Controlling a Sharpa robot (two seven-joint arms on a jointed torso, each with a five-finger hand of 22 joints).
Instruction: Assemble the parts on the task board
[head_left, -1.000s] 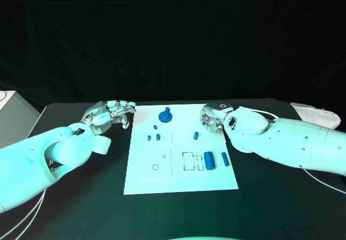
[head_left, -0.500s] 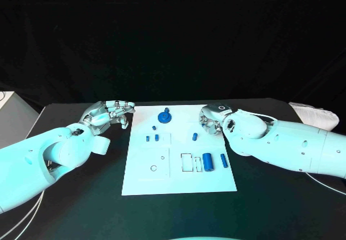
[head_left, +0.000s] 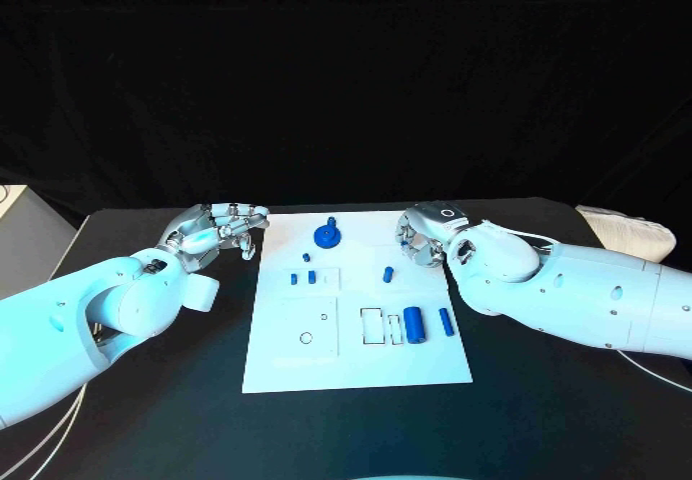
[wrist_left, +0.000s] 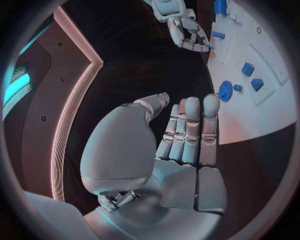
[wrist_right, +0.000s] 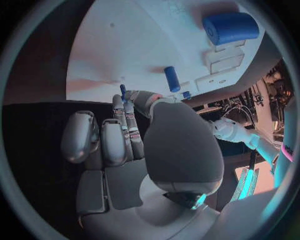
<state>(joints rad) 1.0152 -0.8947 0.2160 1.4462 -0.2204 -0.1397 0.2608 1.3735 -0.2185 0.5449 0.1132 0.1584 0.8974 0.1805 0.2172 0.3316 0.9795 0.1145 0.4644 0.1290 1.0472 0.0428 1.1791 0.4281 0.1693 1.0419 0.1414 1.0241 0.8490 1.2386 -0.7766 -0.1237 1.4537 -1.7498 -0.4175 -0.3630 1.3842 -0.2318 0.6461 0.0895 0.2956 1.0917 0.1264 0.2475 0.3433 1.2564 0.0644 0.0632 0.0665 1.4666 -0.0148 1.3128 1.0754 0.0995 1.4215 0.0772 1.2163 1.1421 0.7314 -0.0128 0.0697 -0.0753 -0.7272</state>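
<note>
here, task board (head_left: 289, 365) bears no readable writing

Task board (head_left: 289, 365): white rectangular plate, flat on black table, long axis running away from robot. Blue round part with upright knob (head_left: 329, 236) near far edge. Three small blue pieces (head_left: 307, 275) left of centre. Short blue peg (head_left: 388, 272) right of them. Large blue cylinder (head_left: 415, 322) and slimmer blue rod (head_left: 446, 320) lie side by side at right edge.

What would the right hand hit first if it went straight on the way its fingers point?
The right hand would probably meet bare task board first, led by the thin blue pin it seems to pinch; the short blue peg lies beside that line. Depth is unclear.
</note>
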